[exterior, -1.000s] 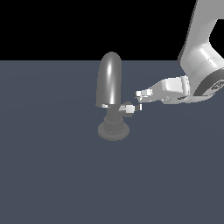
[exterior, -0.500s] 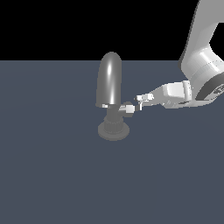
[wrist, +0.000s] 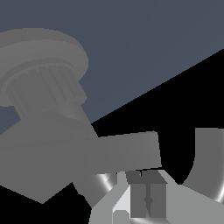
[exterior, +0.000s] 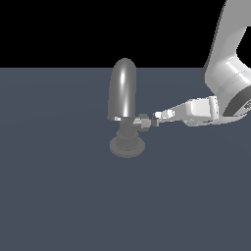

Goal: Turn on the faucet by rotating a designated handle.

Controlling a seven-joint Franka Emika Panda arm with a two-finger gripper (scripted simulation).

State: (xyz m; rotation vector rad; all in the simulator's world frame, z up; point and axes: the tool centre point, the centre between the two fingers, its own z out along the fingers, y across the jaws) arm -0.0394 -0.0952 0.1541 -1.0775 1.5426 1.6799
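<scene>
The faucet (exterior: 125,110) was seen standing upright near the middle of the dark floor (exterior: 59,196), its tall rounded spout (exterior: 122,88) set with the long axis vertical and the domed end uppermost, above a dark valve body (exterior: 128,128) and a round ribbed base (exterior: 127,145). The handle (exterior: 145,122) was shown as a short lever projecting from the valve body toward the exterior view's right, its long axis close to horizontal and its outer end pointing at the arm. The arm (exterior: 228,68) was seen entering from the exterior view's upper right, with its wrist laid nearly level and the gripper (exterior: 158,117) brought up against the outer end of the handle; whether the two were touching could not be resolved in the exterior view. In the wrist view, the ribbed base (wrist: 41,83) and the valve body (wrist: 43,162) were seen at close range, with a grey bar (wrist: 127,151) extending from the body toward the fingers (wrist: 148,199). The fingers appeared pressed together, with only a thin seam between them and nothing held. A curved shiny surface, taken to be the spout (wrist: 205,162), was seen beside them.
</scene>
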